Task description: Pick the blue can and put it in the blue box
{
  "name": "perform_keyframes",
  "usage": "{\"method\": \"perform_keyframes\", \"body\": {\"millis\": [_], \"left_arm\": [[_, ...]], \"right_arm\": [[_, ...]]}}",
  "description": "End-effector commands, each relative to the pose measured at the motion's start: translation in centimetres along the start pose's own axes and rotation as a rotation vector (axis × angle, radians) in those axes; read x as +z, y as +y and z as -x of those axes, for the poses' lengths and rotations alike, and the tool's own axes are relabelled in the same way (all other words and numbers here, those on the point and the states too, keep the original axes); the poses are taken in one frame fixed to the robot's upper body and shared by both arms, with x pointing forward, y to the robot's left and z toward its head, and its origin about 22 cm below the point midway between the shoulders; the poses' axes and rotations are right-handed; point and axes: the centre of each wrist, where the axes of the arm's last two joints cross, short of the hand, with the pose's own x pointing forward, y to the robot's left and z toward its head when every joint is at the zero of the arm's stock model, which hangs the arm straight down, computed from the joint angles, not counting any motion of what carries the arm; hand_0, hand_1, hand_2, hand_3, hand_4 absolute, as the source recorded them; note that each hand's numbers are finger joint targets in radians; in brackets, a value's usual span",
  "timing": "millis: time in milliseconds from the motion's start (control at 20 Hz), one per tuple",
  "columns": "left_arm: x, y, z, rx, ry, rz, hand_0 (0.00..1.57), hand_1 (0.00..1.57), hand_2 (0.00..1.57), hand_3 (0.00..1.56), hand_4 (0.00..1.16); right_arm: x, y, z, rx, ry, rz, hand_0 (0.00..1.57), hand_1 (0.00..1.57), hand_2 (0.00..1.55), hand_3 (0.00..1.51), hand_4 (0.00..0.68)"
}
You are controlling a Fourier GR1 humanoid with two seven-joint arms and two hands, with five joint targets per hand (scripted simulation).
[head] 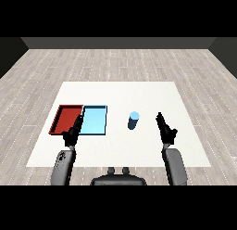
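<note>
While right hand point(165, 128) open, blue can point(133, 120) upright, paler top, ungrasped.

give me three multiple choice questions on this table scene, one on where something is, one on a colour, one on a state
1. Where does the blue can stand?
A. in the red tray
B. on the table between the light blue tray and the right hand
C. in the light blue tray

2. What colour is the tray farthest to the view's left?
A. red
B. green
C. yellow

3. What is the right hand doing?
A. curled round the can
B. open, apart from the can
C. resting in a tray

Answers:
1 B, the can stands upright on the white table right of the light blue tray.
2 A, the red tray lies leftmost.
3 B, its fingers are straight with table showing between them and the can.
</note>
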Motion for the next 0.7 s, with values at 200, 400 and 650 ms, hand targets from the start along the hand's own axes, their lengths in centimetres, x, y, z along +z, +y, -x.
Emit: {"method": "perform_keyframes", "body": {"millis": [200,400,650], "left_arm": [[-0.8,0.8,-1.1,0.001,-0.029,-0.037,0.0,0.0,0.0,0.0,0.0],[-0.1,0.3,-3.3,0.117,-0.431,-0.01,0.0,0.0,0.0,0.0,0.0],[-1.2,0.6,-2.9,0.112,-0.464,-0.004,0.0,0.0,0.0,0.0,0.0]], "right_arm": [[-5.4,-1.1,-0.5,0.001,-0.007,-0.001,0.0,0.0,0.0,0.0,0.0],[-4.9,-0.1,-1.5,-0.195,-0.231,-0.094,0.0,0.0,0.0,0.0,0.0],[-7.1,-0.8,-2.1,-0.208,-0.249,-0.105,0.0,0.0,0.0,0.0,0.0]]}}
